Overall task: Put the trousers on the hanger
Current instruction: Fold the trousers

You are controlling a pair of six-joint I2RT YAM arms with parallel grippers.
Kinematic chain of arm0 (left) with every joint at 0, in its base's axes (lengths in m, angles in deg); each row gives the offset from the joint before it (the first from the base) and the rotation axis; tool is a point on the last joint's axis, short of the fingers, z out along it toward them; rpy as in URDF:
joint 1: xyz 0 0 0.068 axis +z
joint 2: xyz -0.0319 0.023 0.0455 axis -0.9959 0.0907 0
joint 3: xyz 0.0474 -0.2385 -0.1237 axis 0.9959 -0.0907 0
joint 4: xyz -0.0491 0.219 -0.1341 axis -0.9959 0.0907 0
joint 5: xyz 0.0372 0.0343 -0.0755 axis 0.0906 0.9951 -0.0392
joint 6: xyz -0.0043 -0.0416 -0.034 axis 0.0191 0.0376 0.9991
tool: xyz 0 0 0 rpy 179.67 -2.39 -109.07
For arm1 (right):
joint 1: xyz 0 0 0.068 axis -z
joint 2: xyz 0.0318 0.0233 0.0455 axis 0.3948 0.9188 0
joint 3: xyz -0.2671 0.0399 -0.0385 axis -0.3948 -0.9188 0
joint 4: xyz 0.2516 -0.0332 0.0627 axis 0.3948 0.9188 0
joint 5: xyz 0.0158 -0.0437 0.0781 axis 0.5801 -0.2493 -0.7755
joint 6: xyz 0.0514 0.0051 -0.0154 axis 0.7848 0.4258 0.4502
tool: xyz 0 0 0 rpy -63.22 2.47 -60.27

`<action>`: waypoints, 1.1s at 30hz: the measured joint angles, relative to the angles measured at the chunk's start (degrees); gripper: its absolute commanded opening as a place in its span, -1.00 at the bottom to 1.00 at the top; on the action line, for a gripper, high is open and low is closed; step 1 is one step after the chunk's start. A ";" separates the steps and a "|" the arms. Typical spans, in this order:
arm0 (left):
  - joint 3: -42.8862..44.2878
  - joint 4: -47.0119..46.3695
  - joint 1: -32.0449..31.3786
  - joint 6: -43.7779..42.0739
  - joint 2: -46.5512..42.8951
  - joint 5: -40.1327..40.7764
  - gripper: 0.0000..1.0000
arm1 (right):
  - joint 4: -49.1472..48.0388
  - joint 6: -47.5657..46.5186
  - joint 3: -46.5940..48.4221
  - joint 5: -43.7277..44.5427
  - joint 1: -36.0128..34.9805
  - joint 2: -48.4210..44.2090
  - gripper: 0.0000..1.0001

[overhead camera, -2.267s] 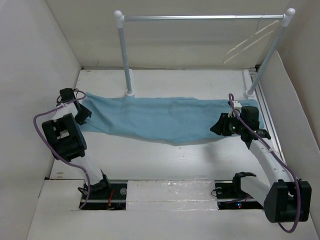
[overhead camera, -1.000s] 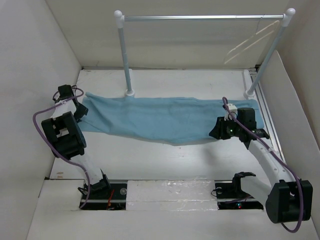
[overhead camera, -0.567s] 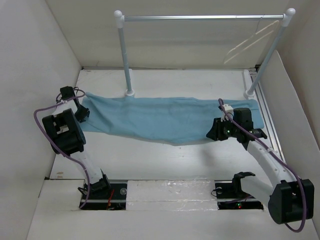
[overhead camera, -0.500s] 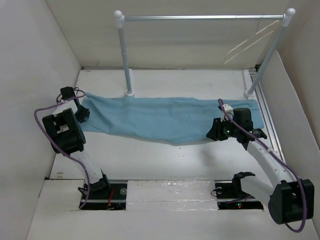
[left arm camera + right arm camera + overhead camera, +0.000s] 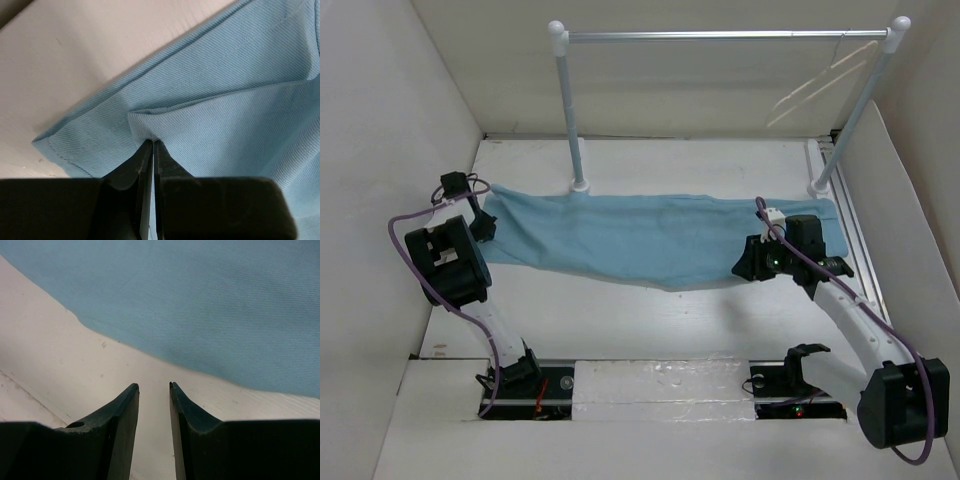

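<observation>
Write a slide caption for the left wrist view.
Left gripper shut on a raised fold of the light blue trousers near their hemmed corner, on the white table.

White table (image 5: 650,310), scuffed. Light blue trousers (image 5: 650,238) flat on it, stretched left to right across middle, near edge bulging toward centre. Rail (image 5: 574,120) posts stand on far side, just beyond trousers.

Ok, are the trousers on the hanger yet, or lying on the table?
Lying on the table. The trousers are spread lengthwise there, while the hanger hangs bare on the rail, far right.
</observation>
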 measured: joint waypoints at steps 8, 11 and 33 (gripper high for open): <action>0.70 3.23 0.00 -0.33 -3.72 5.01 -1.00 | -0.17 -0.02 0.61 -0.02 -0.04 1.05 -0.26; 0.68 4.07 0.00 -0.48 -5.79 7.34 -1.00 | -0.28 0.00 0.61 -0.04 -0.07 1.55 -0.27; -6.54 8.41 0.74 3.93 -11.26 22.99 0.54 | -1.42 -0.44 1.27 -1.38 -0.07 5.29 -0.01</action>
